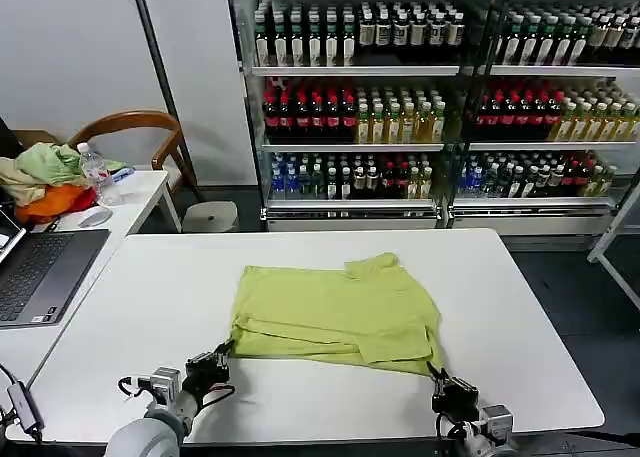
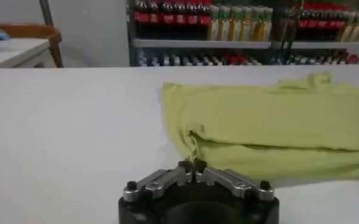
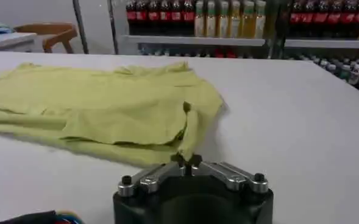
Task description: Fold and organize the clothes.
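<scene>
The left gripper point(image 1: 222, 351) and right gripper point(image 1: 434, 373) are each pinched onto a near corner of the folded yellow-green T-shirt point(image 1: 335, 310) on the white table point(image 1: 150, 307).

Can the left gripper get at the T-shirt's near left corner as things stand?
Probably yes, it already has it. The left gripper sits at the near left corner of the T-shirt, jaws shut on the fabric edge. The right gripper pinches the near right corner likewise.
</scene>
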{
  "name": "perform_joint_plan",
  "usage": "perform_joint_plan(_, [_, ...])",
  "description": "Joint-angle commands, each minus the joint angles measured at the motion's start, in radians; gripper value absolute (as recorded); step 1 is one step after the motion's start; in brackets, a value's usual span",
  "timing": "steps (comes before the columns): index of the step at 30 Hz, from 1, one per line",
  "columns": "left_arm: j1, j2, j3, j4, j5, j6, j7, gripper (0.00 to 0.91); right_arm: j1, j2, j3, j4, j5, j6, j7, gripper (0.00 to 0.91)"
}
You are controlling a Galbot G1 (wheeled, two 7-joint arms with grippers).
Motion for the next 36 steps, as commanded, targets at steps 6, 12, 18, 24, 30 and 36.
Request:
perform_joint_plan(6, [0.232, 0.044, -0.102, -0.126, -0.006, -0.030, -0.008, 0.050, -0.213, -0.023, 0.066, 0.131, -0.034, 0.012, -0.006, 0.000])
perform_joint_plan(12, [0.328, 0.058, -0.138, -0.152, 0.014, -0.049, -0.019, 0.050, -0.281, -0.029, 0.065, 0.174, -0.056, 0.020, -0.003, 0.000])
perform_joint_plan(18, [0.351, 0.054, -0.152, -0.167, 0.013, -0.050, -0.020, 0.050, -0.293, -0.034, 0.065, 0.190, -0.082, 0.028, 0.008, 0.000])
perform_joint_plan(24, [0.355, 0.054, -0.141, -0.173, 0.020, -0.047, -0.030, 0.050, -0.284, -0.042, 0.070, 0.176, -0.095, 0.033, 0.010, 0.000])
perform_joint_plan(30, [0.361, 0.054, -0.139, -0.180, 0.051, -0.024, -0.037, 0.050, -0.266, -0.050, 0.072, 0.158, -0.093, 0.029, 0.015, 0.000])
perform_joint_plan(36, [0.326, 0.051, -0.146, -0.214, 0.060, -0.019, -0.046, 0.907, -0.257, -0.056, 0.092, 0.188, -0.082, 0.021, 0.013, 0.907])
